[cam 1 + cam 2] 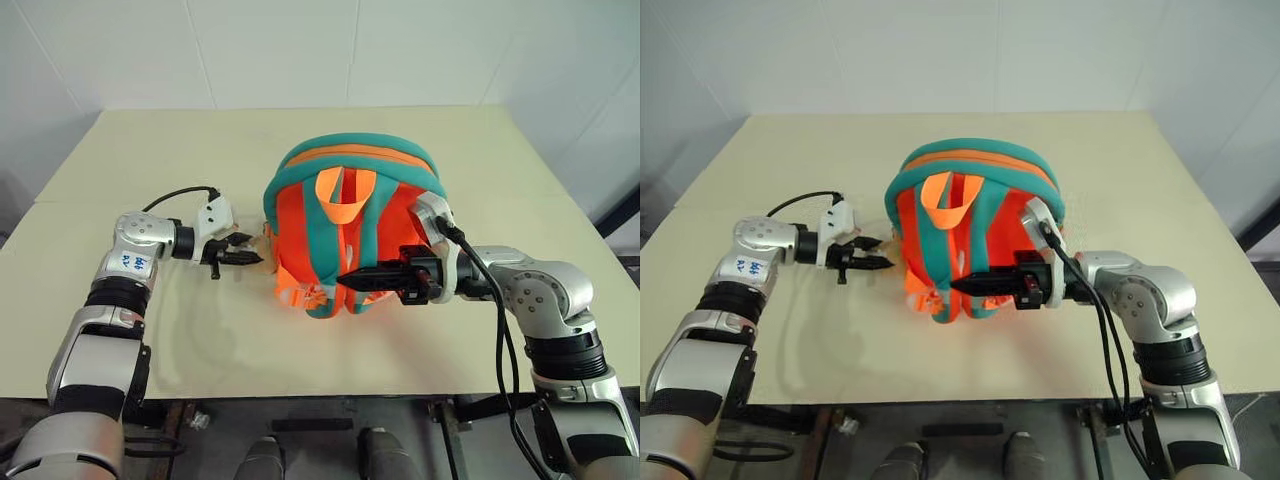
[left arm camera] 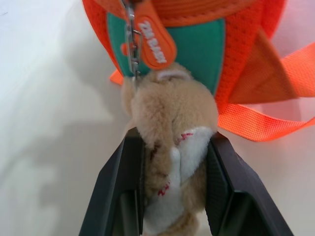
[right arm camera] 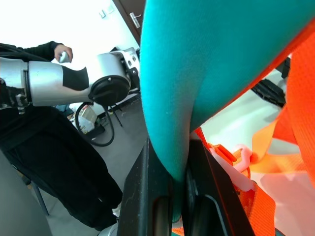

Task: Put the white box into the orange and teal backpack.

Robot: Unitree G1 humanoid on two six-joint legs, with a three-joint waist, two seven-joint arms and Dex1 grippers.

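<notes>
The backpack (image 1: 350,225) lies on the surface (image 1: 150,150), straps and orange top loop facing up, between the two grippers.

The left gripper (image 1: 243,257) sits just off the backpack's left edge, pointing toward it. The left wrist view shows its two black fingers (image 2: 120,191) set on either side of the tan plush charm (image 2: 172,147), which hangs by a metal chain and an orange tag from the backpack's teal and orange side. The charm fills the gap and both fingers look to be touching it, so the gripper is partly closed around the charm. Orange webbing (image 2: 266,123) trails on the surface just beyond the gripper's far finger.

The right gripper (image 1: 352,279) reaches in level from the backpack's right side, with its tips over the lower middle of the backpack near the buckles (image 1: 300,295). In the right wrist view its fingers (image 3: 142,187) stand narrow, pinching a fold of teal strap (image 3: 197,73). Past that strap, orange fabric and a pale buckle lie just beside the gripper.

In the right wrist view a person in dark clothing (image 3: 49,162) stands behind the left arm, away from the surface.

The box cannot be made out; it may be hidden inside the backpack.
</notes>
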